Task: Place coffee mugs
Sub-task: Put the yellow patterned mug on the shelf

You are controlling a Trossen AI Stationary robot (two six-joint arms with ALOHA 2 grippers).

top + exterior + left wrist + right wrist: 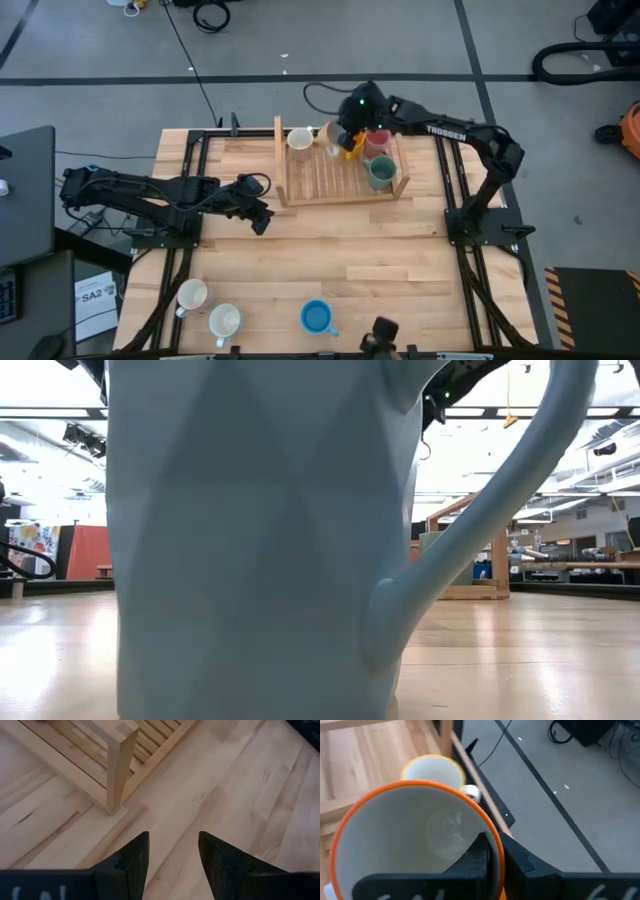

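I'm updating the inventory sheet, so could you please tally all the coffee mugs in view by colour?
white or cream mugs: 4
orange mug: 1
pink mug: 1
teal-green mug: 1
blue mug: 1
Total: 8

Table (330, 265): pale wood planks, smooth, faintly satin, with visible grain. Slatted rack (335, 185): the same light unfinished-looking wood. Orange mug (415, 845): glossy glazed ceramic, orange inside. Blue mug (260, 530): smooth, faceted, soft sheen. Left gripper (172, 862) fingers: matt black plastic.
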